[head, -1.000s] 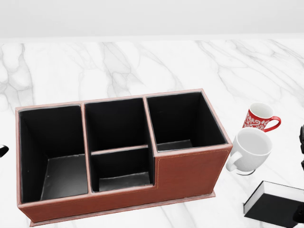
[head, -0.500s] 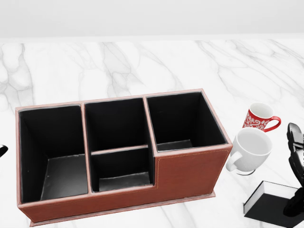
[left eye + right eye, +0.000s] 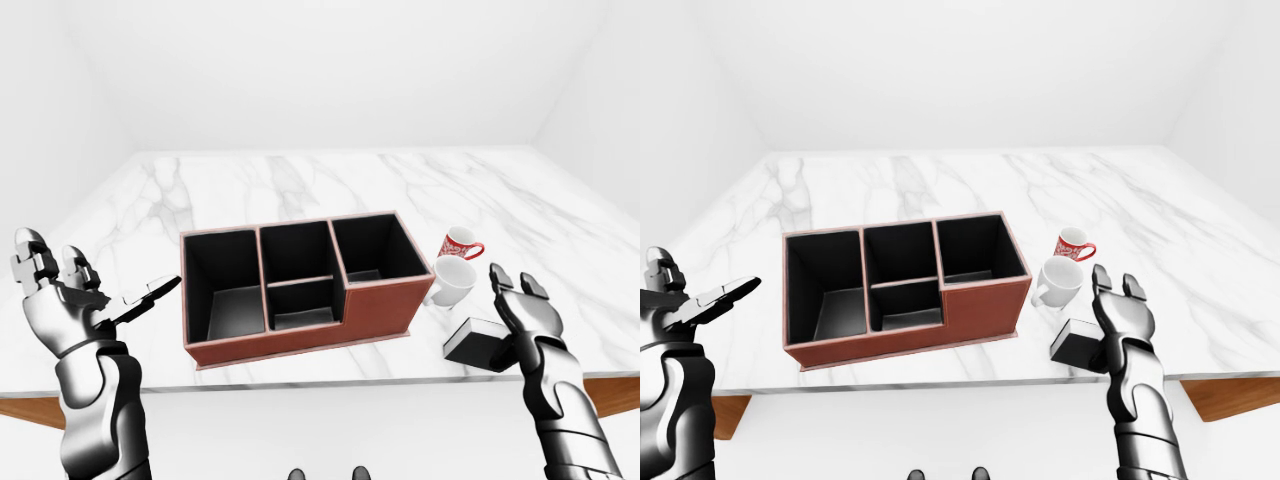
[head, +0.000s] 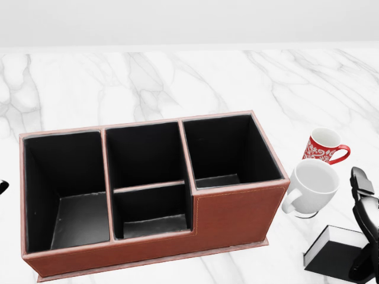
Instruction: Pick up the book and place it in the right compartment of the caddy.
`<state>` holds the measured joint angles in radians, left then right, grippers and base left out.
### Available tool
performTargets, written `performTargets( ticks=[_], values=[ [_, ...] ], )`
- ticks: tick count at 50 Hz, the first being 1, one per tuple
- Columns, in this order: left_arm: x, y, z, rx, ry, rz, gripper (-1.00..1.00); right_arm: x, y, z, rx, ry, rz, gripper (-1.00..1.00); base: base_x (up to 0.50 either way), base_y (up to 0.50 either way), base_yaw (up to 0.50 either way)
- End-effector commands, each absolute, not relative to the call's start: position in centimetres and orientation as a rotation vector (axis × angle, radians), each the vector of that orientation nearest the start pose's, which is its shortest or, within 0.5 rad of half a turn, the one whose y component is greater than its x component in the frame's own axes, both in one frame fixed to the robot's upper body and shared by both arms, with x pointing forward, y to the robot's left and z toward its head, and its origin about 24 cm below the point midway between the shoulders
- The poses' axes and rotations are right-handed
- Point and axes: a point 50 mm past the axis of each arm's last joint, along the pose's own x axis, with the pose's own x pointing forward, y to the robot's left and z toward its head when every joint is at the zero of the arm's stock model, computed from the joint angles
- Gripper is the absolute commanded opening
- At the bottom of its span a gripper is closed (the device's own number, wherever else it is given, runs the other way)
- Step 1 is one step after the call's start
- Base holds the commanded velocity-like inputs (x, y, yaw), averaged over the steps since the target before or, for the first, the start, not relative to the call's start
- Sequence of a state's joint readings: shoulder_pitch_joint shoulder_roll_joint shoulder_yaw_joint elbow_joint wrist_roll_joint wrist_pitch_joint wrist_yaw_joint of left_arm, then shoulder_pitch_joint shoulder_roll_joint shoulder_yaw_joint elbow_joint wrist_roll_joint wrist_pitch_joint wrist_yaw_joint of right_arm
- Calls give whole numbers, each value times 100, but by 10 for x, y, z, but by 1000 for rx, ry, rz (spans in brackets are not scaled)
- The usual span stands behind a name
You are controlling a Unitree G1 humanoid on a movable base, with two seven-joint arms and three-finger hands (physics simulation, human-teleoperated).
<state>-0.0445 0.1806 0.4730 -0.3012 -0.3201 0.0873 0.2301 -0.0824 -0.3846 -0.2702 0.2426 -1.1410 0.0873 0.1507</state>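
Right hand (image 3: 518, 305) stands upright with its fingers spread wide, holding nothing, just over the book (image 3: 477, 343), which lies flat on the white marble table (image 3: 300, 180) close to its near edge. In the head view the hand shows as a black shape at the right edge, covering part of the book's dark cover, whose white page edge faces left. Whether the fingers touch the cover cannot be told.

Left hand (image 3: 70, 295) is raised well to the left of the caddy (image 3: 300, 280), fingers also spread and empty.

All compartments of the brown leather caddy are black-lined and empty; the right one is the compartment nearest the mugs. A white mug (image 4: 311, 188) stands just beside the caddy's right end, with a red patterned mug (image 4: 324, 145) right behind it. The book lies below the mugs in the head view, apart from the caddy.
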Motion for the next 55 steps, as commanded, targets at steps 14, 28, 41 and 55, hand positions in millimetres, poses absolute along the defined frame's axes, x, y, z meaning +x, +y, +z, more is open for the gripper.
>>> performTargets(
  ticks=[14,28,41,55],
  values=[
    [224,287,133,-133,-342,592,100,247,-301,30,-1415,510,-91,100,0,0,0],
    [224,287,133,-133,-345,592,100,243,-301,33,-1380,518,-85,-100,0,0,0],
    [225,287,131,-134,-334,592,100,244,-302,31,-1373,522,-91,-100,0,0,0],
    [224,288,132,-133,-338,594,100,240,-302,42,-1354,509,-88,-100,0,0,0]
  ],
)
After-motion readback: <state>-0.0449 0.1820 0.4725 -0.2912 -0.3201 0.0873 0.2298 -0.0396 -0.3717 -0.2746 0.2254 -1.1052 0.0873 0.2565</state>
